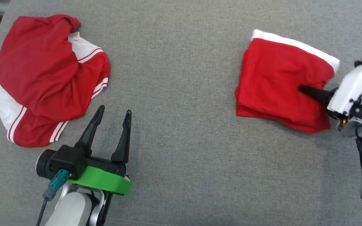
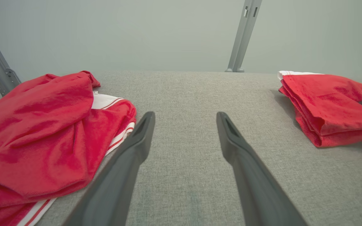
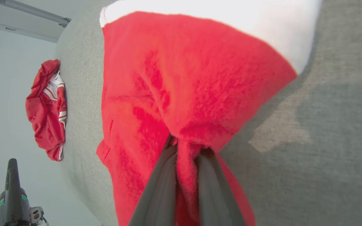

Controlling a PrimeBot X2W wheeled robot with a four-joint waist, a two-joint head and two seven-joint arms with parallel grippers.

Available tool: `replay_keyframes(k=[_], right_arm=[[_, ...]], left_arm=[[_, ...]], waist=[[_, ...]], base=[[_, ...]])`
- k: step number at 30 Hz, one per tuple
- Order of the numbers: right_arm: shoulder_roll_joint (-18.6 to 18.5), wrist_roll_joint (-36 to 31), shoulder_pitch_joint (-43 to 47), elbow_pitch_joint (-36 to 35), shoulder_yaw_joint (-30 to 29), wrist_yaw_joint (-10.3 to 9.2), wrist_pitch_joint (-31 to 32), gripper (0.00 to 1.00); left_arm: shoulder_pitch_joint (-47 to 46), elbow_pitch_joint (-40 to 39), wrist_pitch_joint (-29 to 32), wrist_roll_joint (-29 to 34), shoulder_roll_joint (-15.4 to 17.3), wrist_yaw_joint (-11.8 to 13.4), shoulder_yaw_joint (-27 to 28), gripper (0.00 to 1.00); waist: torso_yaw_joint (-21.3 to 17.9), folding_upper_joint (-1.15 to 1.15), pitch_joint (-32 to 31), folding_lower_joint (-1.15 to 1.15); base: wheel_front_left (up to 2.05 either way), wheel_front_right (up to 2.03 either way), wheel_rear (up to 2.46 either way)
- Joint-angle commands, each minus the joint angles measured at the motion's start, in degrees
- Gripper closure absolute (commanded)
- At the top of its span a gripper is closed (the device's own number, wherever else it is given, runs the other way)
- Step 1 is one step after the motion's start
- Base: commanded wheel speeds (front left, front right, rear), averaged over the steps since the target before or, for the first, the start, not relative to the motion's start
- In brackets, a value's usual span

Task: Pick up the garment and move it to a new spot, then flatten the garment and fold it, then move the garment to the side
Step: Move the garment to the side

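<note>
Far right of the crumpled shirt (image 1: 39, 72), the folded garment (image 1: 275, 72) is pinched by the right gripper (image 1: 302, 89), likely to be slid aside next; the left gripper (image 1: 114, 110) is held open.

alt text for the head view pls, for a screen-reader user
The right gripper is shut on the edge of a folded red garment at the right of a grey fabric surface. The left gripper is open beside a crumpled red-and-white garment at the left.
</note>
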Motion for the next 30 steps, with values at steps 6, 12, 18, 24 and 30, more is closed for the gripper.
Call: replay_keyframes(k=[6, 12, 18, 24, 30], right_arm=[[-1.2, -0.5, -6.4, -3.3, 6.4, 0.04, 3.9, 1.00], [-0.2, 0.0, -7.5, -3.6, 7.8, 0.04, 1.8, 1.00], [0.2, 1.7, -5.0, -2.5, 8.3, 0.03, -3.2, 1.00], [-0.9, 3.4, -2.9, 1.0, 7.1, 0.03, -8.4, 1.00], [-4.3, 2.0, -4.5, 6.1, 6.0, -0.02, -15.1, 1.00]], left_arm=[[-2.3, -1.1, -0.7, 0.7, -1.2, -0.2, 0.6, 0.00], [-3.4, -3.4, -0.9, 1.8, -0.1, 0.1, 1.2, 0.00], [-4.3, -6.9, 1.7, 3.1, 2.3, 0.4, 1.1, 0.00], [-6.1, -11.8, 7.1, 5.4, 5.4, 0.6, 0.4, 0.00], [-7.8, -16.0, 11.6, 6.8, 6.9, 0.5, -1.0, 0.00]], waist=[[-1.2, 0.00, 4.6, 0.00], [-8.2, 0.00, 7.5, 0.00], [-19.7, 0.00, 9.6, 0.00], [-29.7, 0.00, 13.1, 0.00], [-33.3, 0.00, 16.1, 0.00]], base=[[0.00, 0.00, 0.00], [0.00, 0.00, 0.00], [0.00, 0.00, 0.00], [0.00, 0.00, 0.00], [0.00, 0.00, 0.00]])
